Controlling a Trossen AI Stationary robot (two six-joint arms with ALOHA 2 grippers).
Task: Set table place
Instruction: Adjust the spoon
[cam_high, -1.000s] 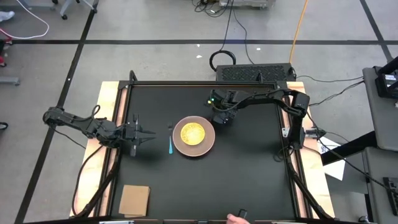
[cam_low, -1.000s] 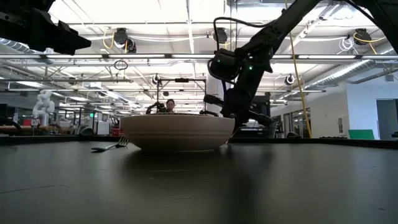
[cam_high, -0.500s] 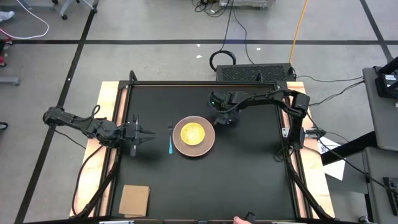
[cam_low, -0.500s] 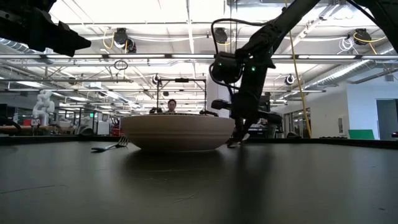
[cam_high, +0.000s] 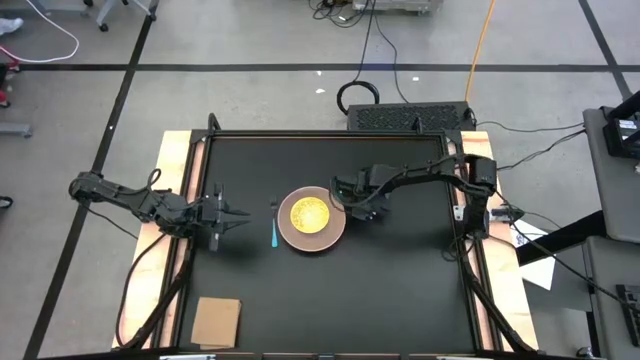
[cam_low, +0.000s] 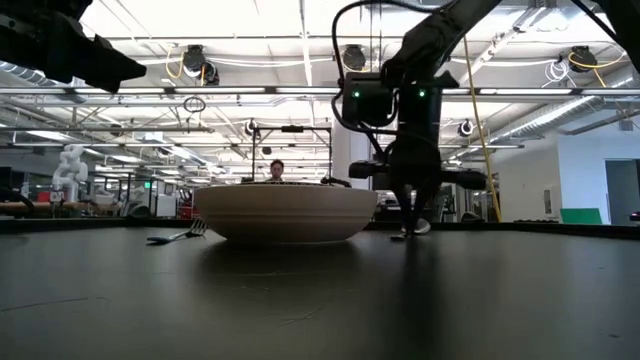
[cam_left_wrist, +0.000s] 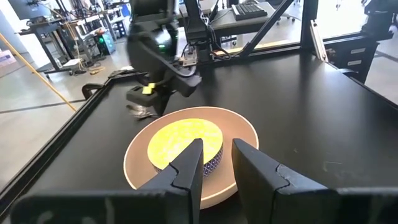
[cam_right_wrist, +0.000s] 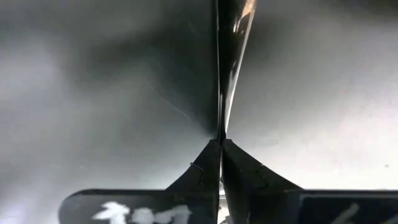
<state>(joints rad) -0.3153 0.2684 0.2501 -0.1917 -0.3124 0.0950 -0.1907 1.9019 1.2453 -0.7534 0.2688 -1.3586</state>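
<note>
On the counter (cam_high: 400, 290), one plate (cam_high: 336, 232) holding one yellow dish (cam_high: 308, 213); one blue utensil (cam_high: 275, 236) at 9 o'clock. Right hand (cam_high: 357, 213), at 3 o'clock, clamped on one spoon (cam_right_wrist: 233, 50). Left hand (cam_high: 243, 216) slightly parted, empty.

The high view looks straight down on the whole black table (cam_high: 400, 290) and both arms. The low view sits at tabletop height, facing level across the plate (cam_low: 285, 214) into the room. The left wrist view faces that plate (cam_left_wrist: 239, 134) from near; the right wrist view hangs close above the tabletop (cam_right_wrist: 93, 93).
</note>
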